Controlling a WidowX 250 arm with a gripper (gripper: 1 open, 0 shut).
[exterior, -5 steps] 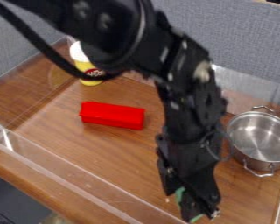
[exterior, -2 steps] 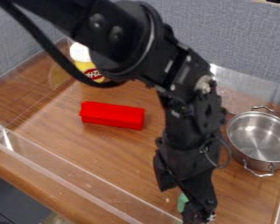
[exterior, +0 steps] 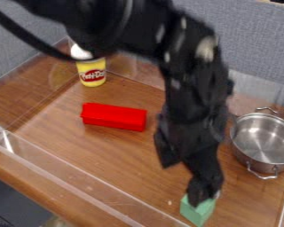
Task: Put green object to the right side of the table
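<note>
The green object [exterior: 198,211], a small pale-green cube, lies on the brown table [exterior: 74,155] at the near right, close to the front acrylic wall. My gripper [exterior: 205,190] hangs just above it, pointing down, blurred by motion. Its dark fingers stand apart and clear of the cube, with nothing held between them. The black arm rises from there across the middle of the view.
A long red block [exterior: 114,116] lies mid-table to the left. A yellow can [exterior: 92,71] stands at the back left. A steel pot [exterior: 265,142] sits at the right, behind the cube. Low clear acrylic walls [exterior: 61,191] edge the table.
The gripper has let go of the green cube and risen off it. The cube, before hidden between the fingers at the table, now lies uncovered.
</note>
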